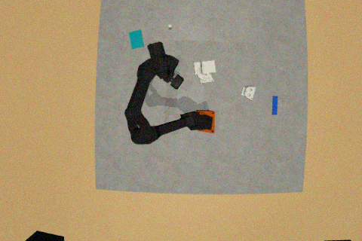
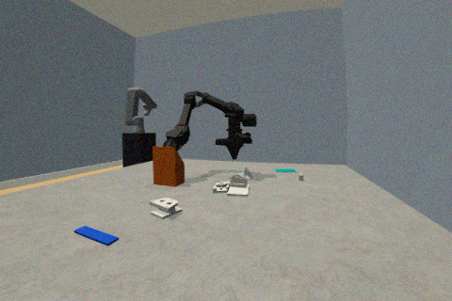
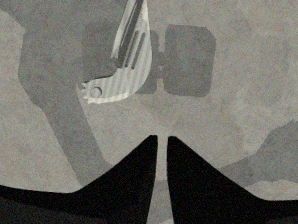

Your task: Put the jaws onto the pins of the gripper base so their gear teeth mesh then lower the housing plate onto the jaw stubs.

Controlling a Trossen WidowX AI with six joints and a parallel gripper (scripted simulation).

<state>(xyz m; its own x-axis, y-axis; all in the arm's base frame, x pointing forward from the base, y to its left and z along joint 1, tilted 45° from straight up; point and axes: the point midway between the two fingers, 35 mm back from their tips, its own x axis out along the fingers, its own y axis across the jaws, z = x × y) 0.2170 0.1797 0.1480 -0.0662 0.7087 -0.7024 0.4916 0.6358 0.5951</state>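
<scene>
My gripper (image 2: pixel 234 157) (image 3: pixel 161 143) is shut, with nothing between its fingertips, and hangs above the table. In the wrist view a pale ribbed jaw (image 3: pixel 131 75) with gear teeth and a round feature lies ahead and left of the fingertips, not touched. In the top view a pale cluster lies right of the arm: a narrow piece, a square plate (image 1: pixel 209 66) (image 2: pixel 238 191) and a piece with small round features (image 1: pixel 206 78) (image 2: pixel 220 186). I cannot tell which is base or second jaw. A separate white two-holed part (image 1: pixel 250 93) (image 2: pixel 165 203), probably the housing plate, stands farther right.
An orange block (image 1: pixel 213 126) (image 2: pixel 166 166) stands at the arm's base. A blue bar (image 1: pixel 274 105) (image 2: pixel 96 235) lies beyond the two-holed part. A teal rectangle (image 1: pixel 136 39) (image 2: pixel 285 170) and a small pale piece (image 1: pixel 170 26) (image 2: pixel 300 178) lie on the arm's far side.
</scene>
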